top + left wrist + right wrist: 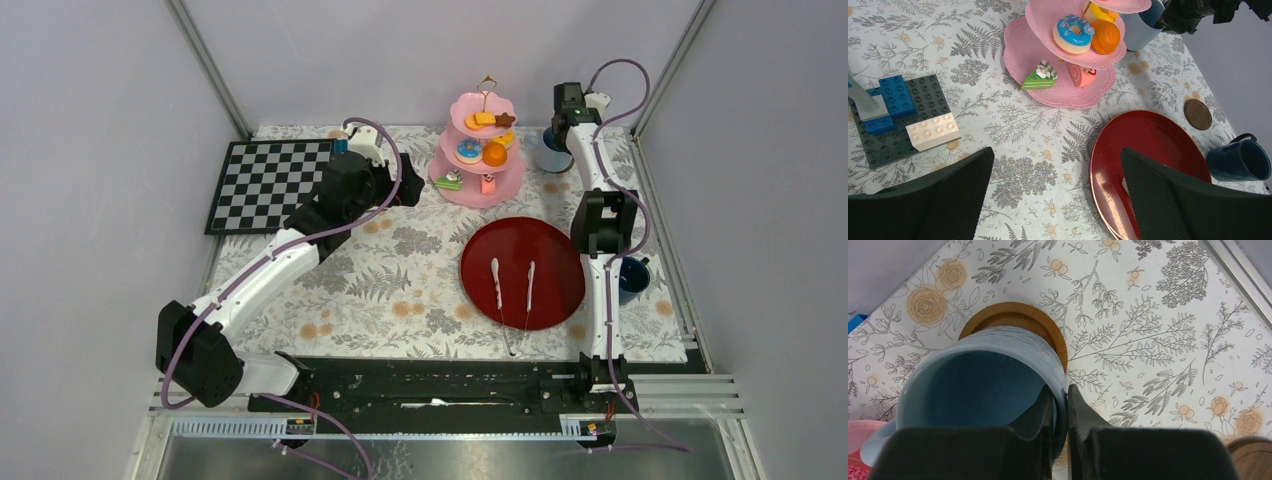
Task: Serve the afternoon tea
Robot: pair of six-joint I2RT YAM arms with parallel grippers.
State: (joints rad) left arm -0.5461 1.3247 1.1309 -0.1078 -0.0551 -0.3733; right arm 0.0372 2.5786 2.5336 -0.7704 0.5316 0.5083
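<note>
We are looking at the right gripper, which is pinching the wall of the light blue cup, one finger inside the rim and one outside, the jaws drawn almost together on that thin edge. The cup is sitting directly below this wrist at the far right of the table, just beside the pink stand, with its mouth turned up towards the camera and its long axis leaning a little. The round wooden saucer is peeking out from behind the base, and we are not able to tell whether the two are touching. We are judging that the coming move hinges on centring that base over the disc. The cup is looking smooth and glazed with faint ridges, the saucer matte and grained. The left gripper is hanging wide open and empty, well apart
</note>
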